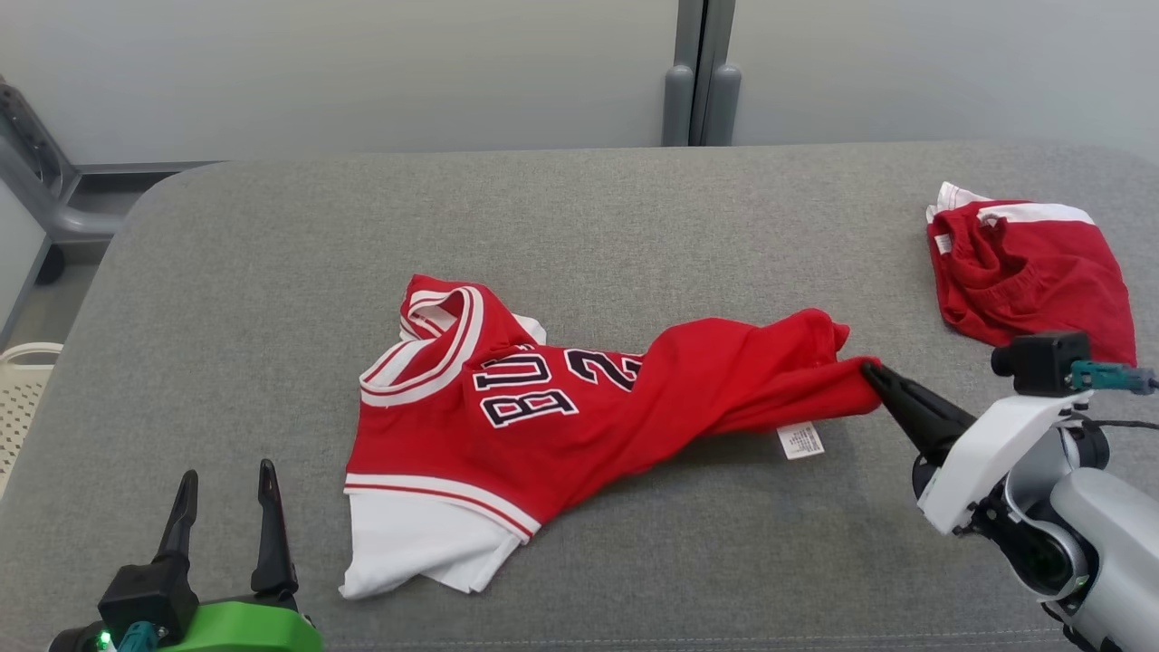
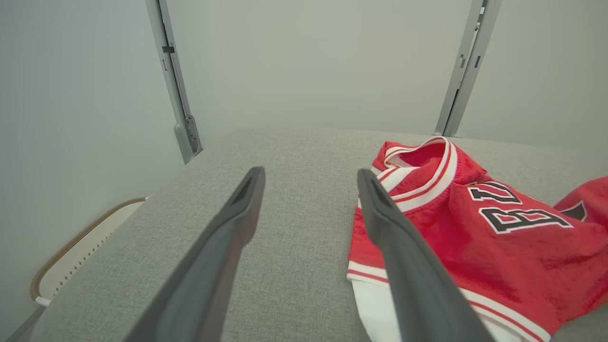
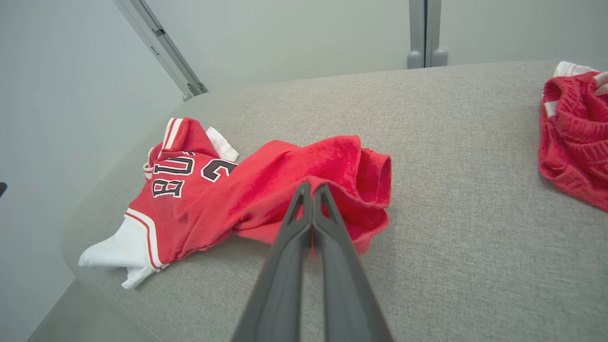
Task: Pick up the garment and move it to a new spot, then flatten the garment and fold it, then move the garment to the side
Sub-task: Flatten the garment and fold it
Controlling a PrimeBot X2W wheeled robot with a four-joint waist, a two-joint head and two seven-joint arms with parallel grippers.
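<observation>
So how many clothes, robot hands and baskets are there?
Clothes: 2, jersey and shorts
Robot hands: 2, left gripper and right gripper
Baskets: 1, basket
Total: 5

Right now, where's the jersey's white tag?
Head view, right of centre: the tag sticks out below the jersey's bunched hem, just left of the right gripper, which pinches that hem.

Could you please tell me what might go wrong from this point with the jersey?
The right claw is shut on just the bunched hem of the jersey; so small a bite may slip when lifted.
The left claw hangs open, apart from the jersey, so the collar end may drag and crumple.
Another red garment lies near the right arm; a swing could sweep it.
</observation>
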